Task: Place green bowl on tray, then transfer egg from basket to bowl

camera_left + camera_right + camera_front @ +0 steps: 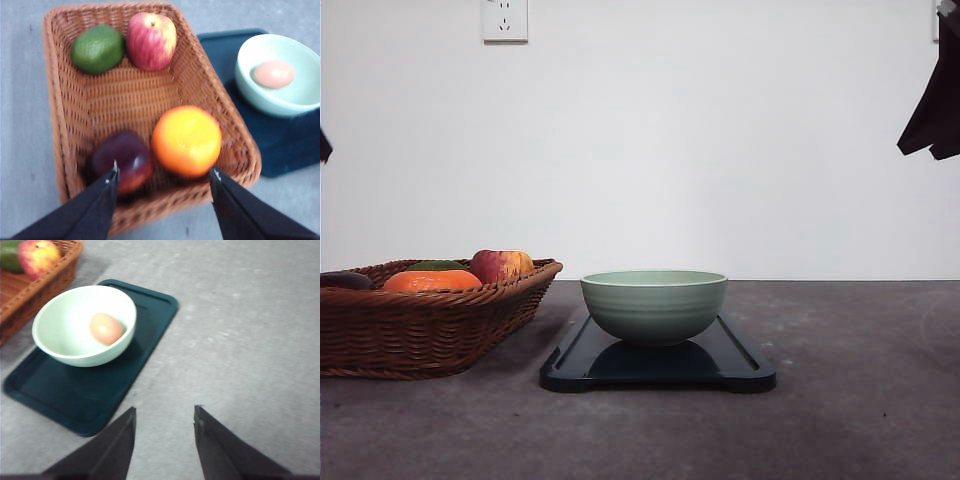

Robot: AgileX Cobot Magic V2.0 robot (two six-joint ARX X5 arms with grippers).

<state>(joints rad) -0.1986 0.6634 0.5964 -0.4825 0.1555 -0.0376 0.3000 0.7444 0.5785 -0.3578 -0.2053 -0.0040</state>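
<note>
The green bowl (654, 304) stands upright on the dark tray (735, 362) at the table's centre. Inside the bowl (75, 332) lies the egg (105, 328), also seen as a pinkish oval (273, 74) in the left wrist view. The wicker basket (380, 325) sits to the left of the tray. My left gripper (164, 172) hangs open above the basket's near end, nothing between its fingers. My right gripper (165, 412) is open over bare table beside the tray (60, 395), holding nothing; its dark arm (935, 110) shows high at the right.
The basket (125, 100) holds a red-yellow apple (151, 40), a green fruit (97, 48), an orange (186, 141) and a dark purple fruit (122, 161). Grey table stretches right of the tray. A wall outlet (505, 20) is on the back wall.
</note>
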